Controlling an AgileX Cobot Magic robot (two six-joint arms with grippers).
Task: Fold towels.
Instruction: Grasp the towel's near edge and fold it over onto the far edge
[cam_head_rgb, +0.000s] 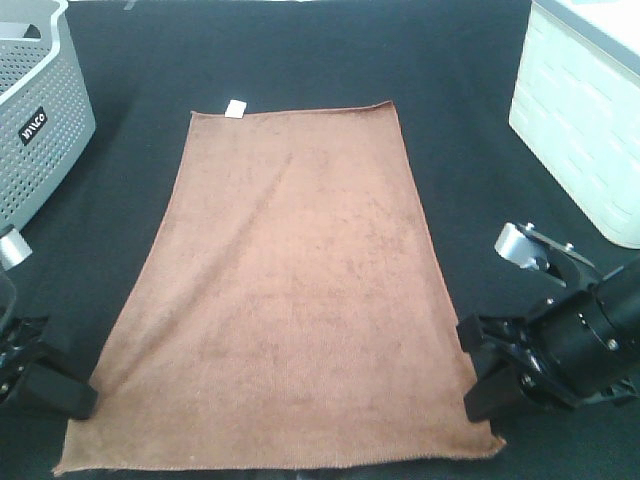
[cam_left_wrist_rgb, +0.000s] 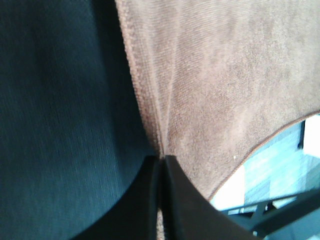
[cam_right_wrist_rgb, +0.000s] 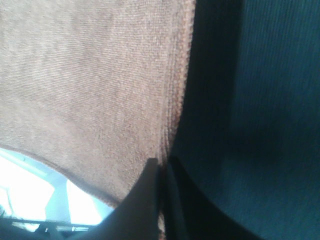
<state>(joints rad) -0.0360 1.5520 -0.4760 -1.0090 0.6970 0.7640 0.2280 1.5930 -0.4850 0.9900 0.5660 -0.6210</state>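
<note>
Now, both jaws clamp towel (cam_head_rgb: 290, 290) hems (near corners); grey basket (cam_head_rgb: 40, 110), white bin (cam_head_rgb: 585, 110) flank far end.

A grey basket (cam_head_rgb: 40, 110) and a white bin (cam_head_rgb: 585, 110) are cropped by the high view's edges. The white tag (cam_head_rgb: 236, 108) on the towel (cam_head_rgb: 290, 300) is too small to read. Close up, the hem vanishes between the pressed-together jaws of the left gripper (cam_left_wrist_rgb: 161, 167) and the right gripper (cam_right_wrist_rgb: 162, 170), hiding the pinched cloth.

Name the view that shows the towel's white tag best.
Exterior high: the white tag shows clearly on the towel's far short edge. Both wrist views show only brown cloth and hem, no tag.
</note>
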